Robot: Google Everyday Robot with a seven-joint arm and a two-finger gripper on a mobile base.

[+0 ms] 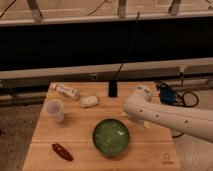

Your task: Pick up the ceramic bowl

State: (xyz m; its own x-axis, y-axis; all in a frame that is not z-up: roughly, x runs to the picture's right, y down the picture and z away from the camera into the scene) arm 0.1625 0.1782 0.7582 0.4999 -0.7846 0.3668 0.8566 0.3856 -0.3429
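The green ceramic bowl (pixel 111 137) sits upright on the wooden table (pixel 80 130), near the front centre. It is glossy, with pale speckles inside, and nothing is in it. My white arm reaches in from the right, above the table. My gripper (pixel 132 117) is at the arm's left end, just above and to the right of the bowl's far rim and apart from it. The arm hides most of the gripper.
A translucent white cup (pixel 54 110) stands at the left. A red pepper-like item (pixel 62 151) lies at the front left. A white packet (pixel 90 101), a wrapped bottle (pixel 66 91) and a black device (pixel 113 88) are at the back. Blue gear with cables (pixel 170 95) lies at the right.
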